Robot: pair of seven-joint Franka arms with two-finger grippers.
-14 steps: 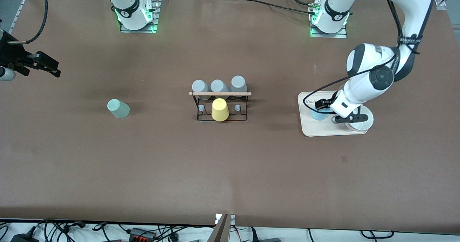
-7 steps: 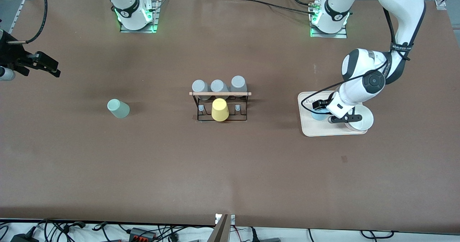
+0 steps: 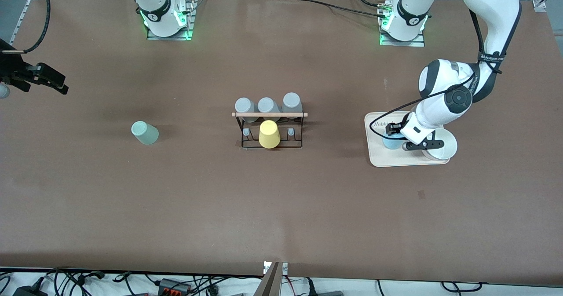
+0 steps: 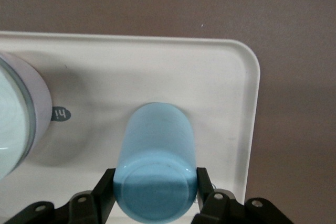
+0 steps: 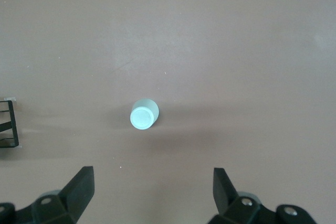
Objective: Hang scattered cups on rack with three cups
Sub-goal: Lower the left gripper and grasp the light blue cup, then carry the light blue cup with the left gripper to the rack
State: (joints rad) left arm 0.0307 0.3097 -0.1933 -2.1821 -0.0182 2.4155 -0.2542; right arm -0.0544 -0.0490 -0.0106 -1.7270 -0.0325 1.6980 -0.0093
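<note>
The light blue cup [image 3: 390, 143] stands base up on the beige tray [image 3: 377, 158] toward the left arm's end. My left gripper [image 3: 394, 138] is down at it; in the left wrist view its fingers [image 4: 104, 188] press both sides of the cup [image 4: 156, 145], shut on it. The pale mint green cup [image 3: 144, 133] stands base up on the table toward the right arm's end. My right gripper [image 3: 48, 78] hangs open and empty high over that end; its wrist view shows the mint cup [image 5: 144, 115] well ahead of the open gripper [image 5: 152, 184]. The black wire rack [image 3: 269, 115] stands mid-table.
Three grey cups [image 3: 267, 105] sit along the rack's farther row and a yellow cup [image 3: 268, 134] on its nearer middle peg. A white bowl [image 3: 443, 149] stands on the tray beside the blue cup, close to the left gripper; it also shows in the left wrist view [image 4: 18, 114].
My left gripper came down beside the bowl and its fingers closed around the light blue cup. My right gripper drifted a little to the left in the front view.
</note>
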